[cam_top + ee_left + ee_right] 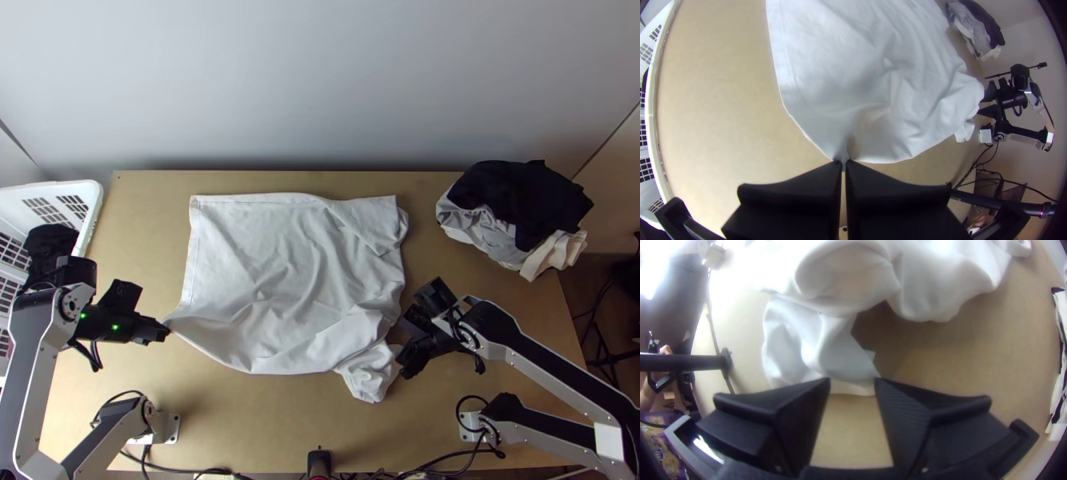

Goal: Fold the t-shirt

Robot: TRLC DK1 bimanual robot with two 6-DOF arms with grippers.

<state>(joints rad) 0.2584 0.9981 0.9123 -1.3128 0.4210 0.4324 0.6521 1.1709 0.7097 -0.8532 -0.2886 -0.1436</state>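
Note:
The white t-shirt (280, 272) lies spread over the middle of the table, wrinkled, its near right part bunched. At its near left corner is my left gripper (166, 330). In the left wrist view the left gripper (843, 165) is shut on that corner of the t-shirt (853, 66), which is drawn to a point. My right gripper (402, 370) is beside the bunched part at the near right. The right wrist view has the right gripper (852, 384) open, with an edge of the t-shirt (835, 346) lying just beyond and partly between its fingertips.
A pile of dark, grey and cream clothes (524, 208) is at the table's back right corner. A white basket (92, 210) with a dark cloth (50, 244) in it stands at the left edge. Bare table (264, 416) runs along the near side.

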